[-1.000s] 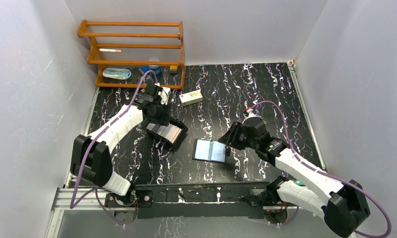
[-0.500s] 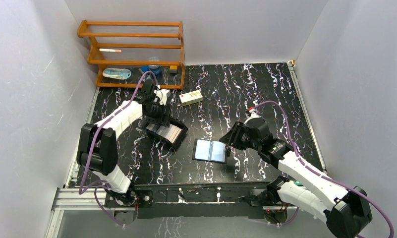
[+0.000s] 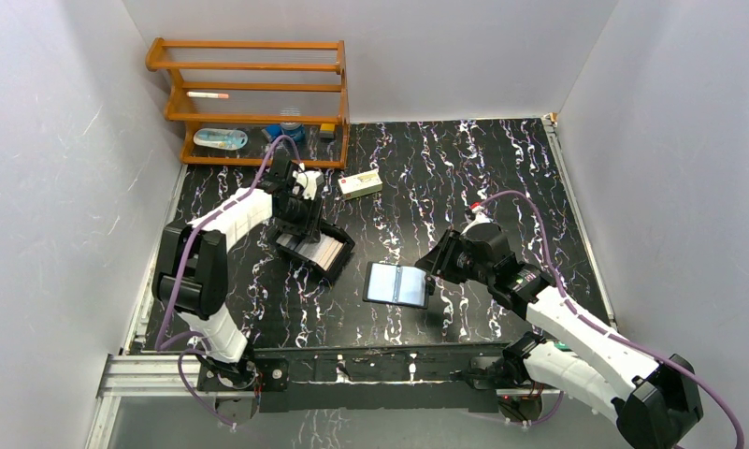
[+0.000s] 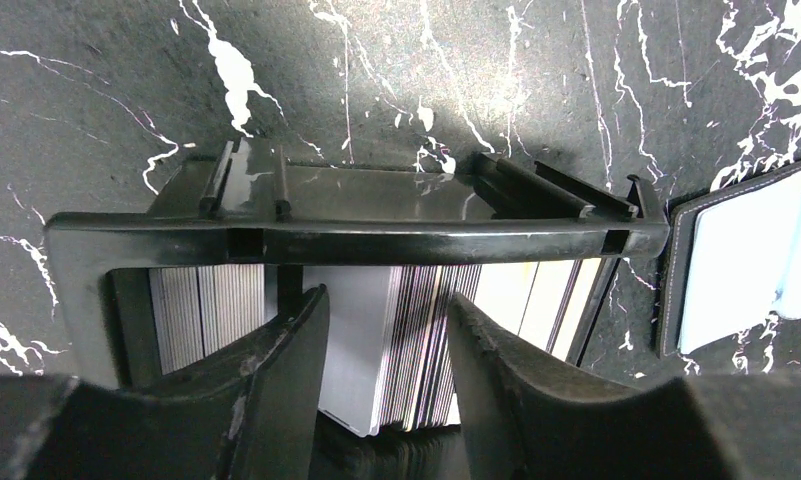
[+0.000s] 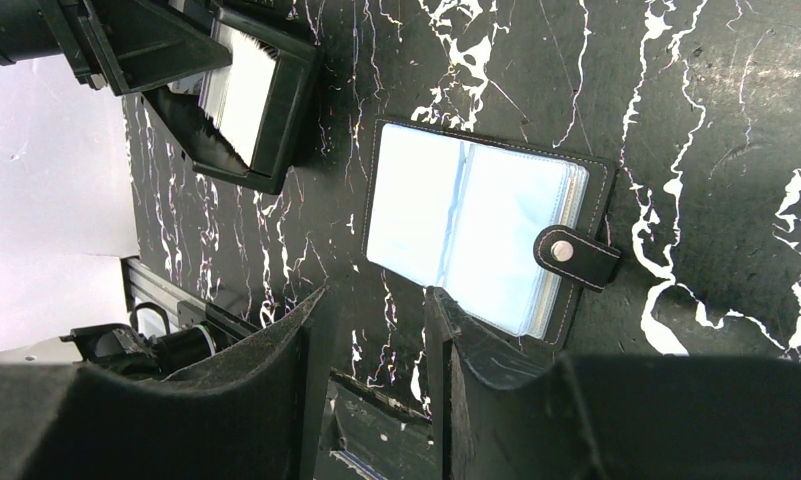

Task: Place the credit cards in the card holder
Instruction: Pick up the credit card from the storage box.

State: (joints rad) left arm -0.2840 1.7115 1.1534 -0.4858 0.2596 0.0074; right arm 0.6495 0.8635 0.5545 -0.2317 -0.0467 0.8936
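the left hand (image 4: 386,300) has dipped into the black box (image 4: 356,240), fingers (image 4: 276,380) narrowly apart astride the credit cards (image 4: 346,340); a pinch looks next.

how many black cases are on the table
2: the hinged box holding the credit cards, left of centre; the card holder lying open at centre. None looks hidden.
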